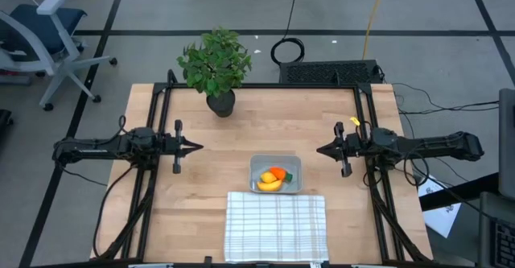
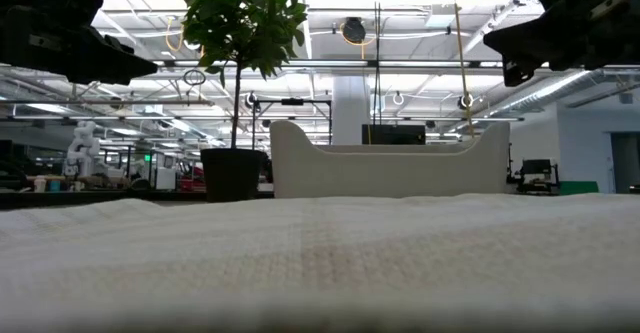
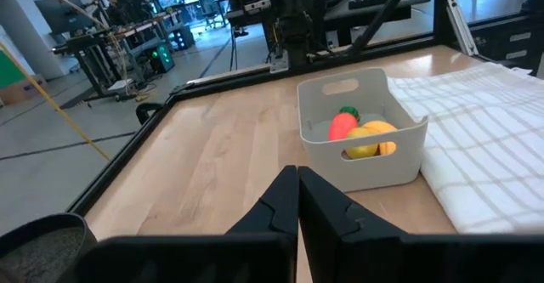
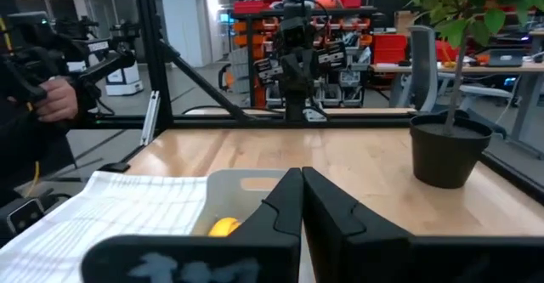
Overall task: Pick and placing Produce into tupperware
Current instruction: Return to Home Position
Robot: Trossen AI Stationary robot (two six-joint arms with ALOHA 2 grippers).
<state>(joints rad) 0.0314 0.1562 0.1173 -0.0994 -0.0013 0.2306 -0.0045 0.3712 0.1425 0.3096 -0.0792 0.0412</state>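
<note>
The tupperware (image 1: 276, 174) is a small grey-white tub with cut-out handles, standing on the wooden table at the far edge of the checked cloth. Inside it lie the orange carrot with green top (image 1: 278, 172), the yellow banana (image 1: 271, 185) and a small yellow piece (image 1: 265, 177); the left wrist view shows them too (image 3: 361, 134). My left gripper (image 1: 198, 147) hovers shut over the table's left part, pointing right. My right gripper (image 1: 320, 150) hovers shut over the right part, pointing left. Both are clear of the tub.
A leafy potted plant (image 1: 216, 67) stands near the table's far edge, left of centre. The white checked cloth (image 1: 276, 226) lies folded at the near edge. Black frame rails (image 1: 154, 131) run along the table's sides. A person's hand (image 4: 58, 98) shows beyond the table.
</note>
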